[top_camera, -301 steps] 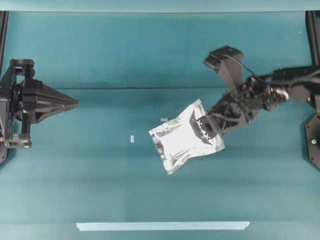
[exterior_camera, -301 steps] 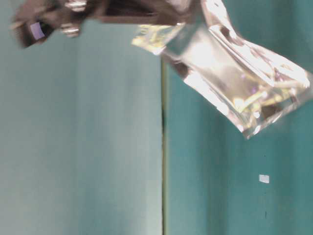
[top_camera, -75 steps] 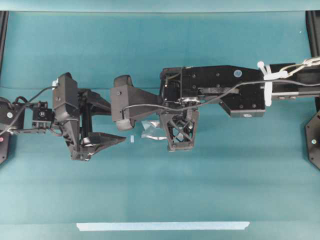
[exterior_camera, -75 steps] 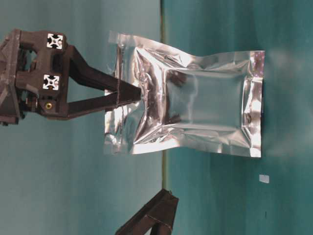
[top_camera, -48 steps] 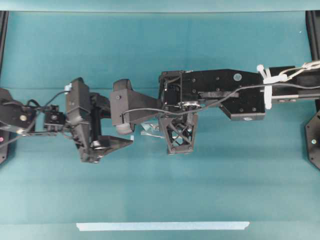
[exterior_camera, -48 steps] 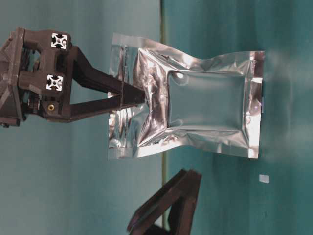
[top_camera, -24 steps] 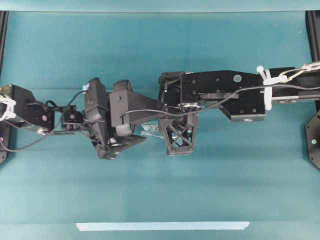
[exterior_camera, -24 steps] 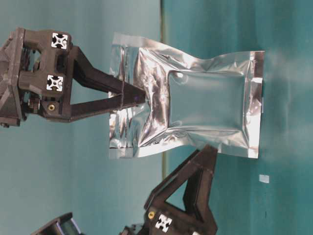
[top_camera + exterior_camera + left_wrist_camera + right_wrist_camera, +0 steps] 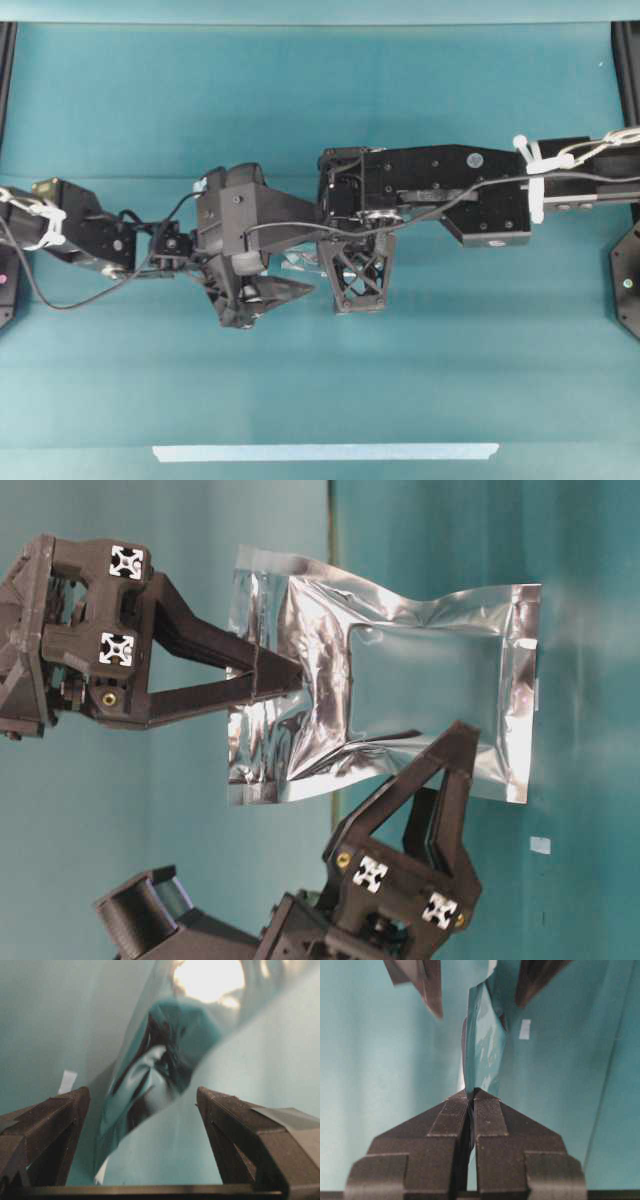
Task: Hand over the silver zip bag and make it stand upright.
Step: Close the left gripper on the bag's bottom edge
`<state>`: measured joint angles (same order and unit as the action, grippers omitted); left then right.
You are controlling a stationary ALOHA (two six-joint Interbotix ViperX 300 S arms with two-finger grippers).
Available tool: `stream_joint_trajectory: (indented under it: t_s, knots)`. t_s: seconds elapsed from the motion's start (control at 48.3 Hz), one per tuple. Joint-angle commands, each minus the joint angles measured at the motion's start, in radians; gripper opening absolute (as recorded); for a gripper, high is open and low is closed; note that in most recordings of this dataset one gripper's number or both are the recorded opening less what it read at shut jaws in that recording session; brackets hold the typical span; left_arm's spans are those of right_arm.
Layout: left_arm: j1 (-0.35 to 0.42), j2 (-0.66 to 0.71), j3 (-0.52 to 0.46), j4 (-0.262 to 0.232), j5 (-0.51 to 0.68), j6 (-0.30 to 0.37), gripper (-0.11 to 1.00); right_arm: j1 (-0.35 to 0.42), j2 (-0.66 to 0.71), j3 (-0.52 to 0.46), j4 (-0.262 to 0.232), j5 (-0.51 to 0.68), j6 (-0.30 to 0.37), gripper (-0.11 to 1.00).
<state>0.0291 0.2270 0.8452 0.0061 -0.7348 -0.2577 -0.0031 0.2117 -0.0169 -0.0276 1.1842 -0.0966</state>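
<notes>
Edgewise, silver zip bag [image 9: 150, 1085] between (spread) left jaws

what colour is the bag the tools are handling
Shiny, crinkled silver foil; the silver zip bag reflects the teal backdrop in its centre. Clearest in the table-level exterior view.

Glossy crinkled foil silver zip bag [image 9: 400, 695], matt teal table [image 9: 400, 380]

Even bright light, foil glare, blurred close-ups
</notes>
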Motion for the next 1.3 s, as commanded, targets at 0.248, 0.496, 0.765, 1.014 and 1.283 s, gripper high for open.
stream_joint_trajectory:
  t_s: [0.248, 0.496, 0.765, 1.014, 1.283]
  knots:
    - [-0.002, 0.032, -0.064, 0.000, -0.011, 0.000, 0.94, 0.003, -0.014, 0.005, 0.002, -0.005, 0.009, 0.01]
    - [-0.002, 0.044, -0.089, 0.002, 0.009, 0.000, 0.93, 0.003, -0.014, 0.006, 0.002, -0.006, 0.011, 0.01]
    - [-0.002, 0.046, -0.089, 0.002, 0.026, 0.009, 0.65, 0.003, -0.014, 0.006, 0.002, -0.006, 0.012, 0.01]
    - [-0.005, 0.046, -0.086, 0.002, 0.035, 0.018, 0.38, 0.003, -0.014, 0.006, 0.002, -0.006, 0.014, 0.01]
    - [-0.003, 0.046, -0.086, 0.002, 0.067, 0.057, 0.37, 0.003, -0.014, 0.006, 0.002, -0.005, 0.014, 0.01]
